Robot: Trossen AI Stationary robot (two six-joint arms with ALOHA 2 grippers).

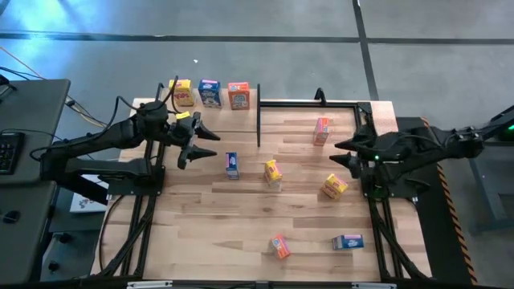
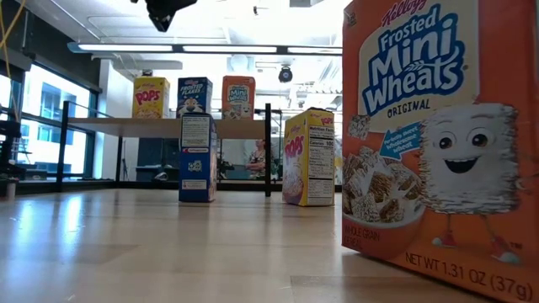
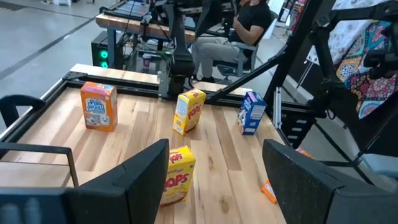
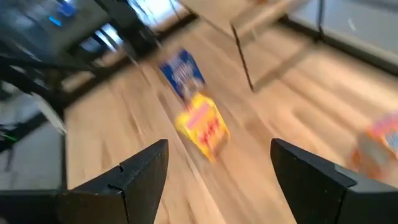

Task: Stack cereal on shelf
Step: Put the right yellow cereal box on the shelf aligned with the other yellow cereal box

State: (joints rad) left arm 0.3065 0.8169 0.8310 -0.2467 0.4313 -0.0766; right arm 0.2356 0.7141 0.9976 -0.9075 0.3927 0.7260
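Three cereal boxes stand upright in a row on the shelf (image 1: 233,120) (image 2: 126,126): yellow (image 1: 183,92), blue (image 1: 210,92) and orange (image 1: 238,95). Six more boxes are on the tabletop: blue (image 1: 232,164), yellow (image 1: 273,172), orange (image 1: 321,131), yellow (image 1: 335,186), orange (image 1: 279,246) and blue (image 1: 348,242). My left gripper (image 1: 205,146) (image 3: 214,180) is open, raised over the shelf's near edge and facing the table's right, with a yellow box (image 3: 177,174) ahead of it. My right gripper (image 1: 334,154) (image 4: 217,180) is open near the right edge, facing left toward a yellow box (image 4: 202,130).
In the low view an orange box (image 2: 438,135) stands close to the near edge and fills the right side. Black frame rails (image 1: 309,103) run along the far right of the table. A person (image 3: 249,25) sits beyond the table's right side. Bare wood lies at the near left.
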